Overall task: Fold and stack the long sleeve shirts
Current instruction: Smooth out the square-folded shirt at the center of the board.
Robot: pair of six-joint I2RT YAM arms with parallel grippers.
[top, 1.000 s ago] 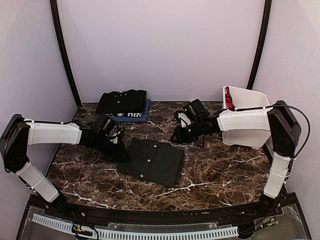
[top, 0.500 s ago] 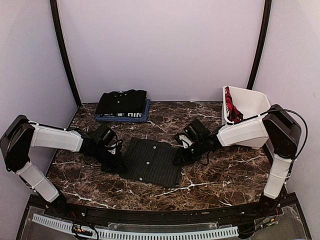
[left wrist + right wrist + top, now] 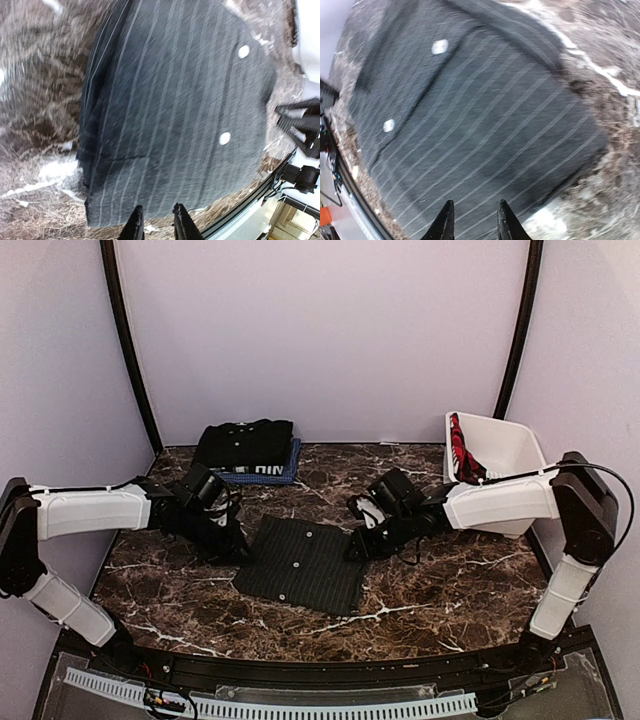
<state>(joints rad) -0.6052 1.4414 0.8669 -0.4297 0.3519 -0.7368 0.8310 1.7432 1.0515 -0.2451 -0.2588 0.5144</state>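
You see the pinstriped shirt (image 3: 305, 565) lying folded at the centre of the worktop (image 3: 450, 585). The left fingers (image 3: 135, 227) stand slightly apart at its edge. The right fingers (image 3: 444, 225) stand apart over it, apparently gripping nothing.

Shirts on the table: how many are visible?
3. A pinstriped shirt lies folded at the centre; a black shirt sits on a blue shirt at the far left. Red cloth in the basket may be another.

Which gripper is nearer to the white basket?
Right. The right gripper is at the pinstriped shirt's right edge, toward the white basket; the left gripper is at the shirt's opposite edge.
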